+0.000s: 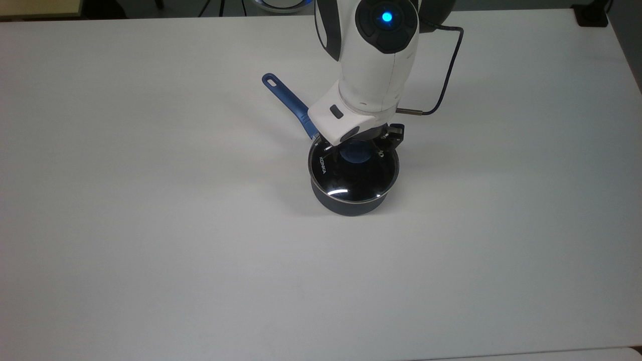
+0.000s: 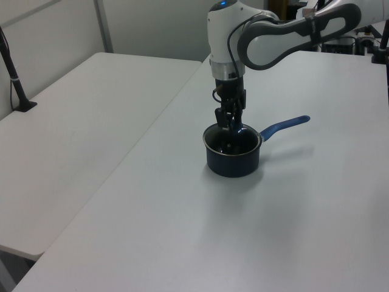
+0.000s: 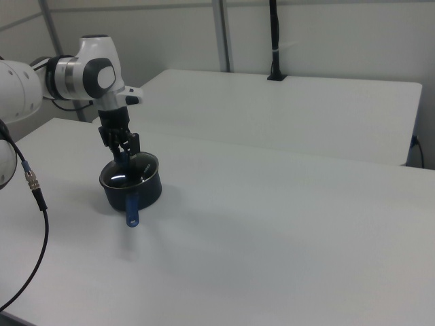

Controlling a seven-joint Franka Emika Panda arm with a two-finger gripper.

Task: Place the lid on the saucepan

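The dark saucepan stands near the table's middle, its long blue handle pointing toward the top view's upper left. The clear glass lid lies level on the pan's rim, white lettering at its left side. My gripper reaches straight down from the white arm and is shut on the lid's blue centre knob, a black finger on each side of it. In the left view the gripper stands over the saucepan. The right view has the gripper above the lid and the saucepan.
The white table stretches wide on all sides of the pan. A black cable loops off the arm's wrist. A second white table adjoins on the left view's left, with a black post clamped to it.
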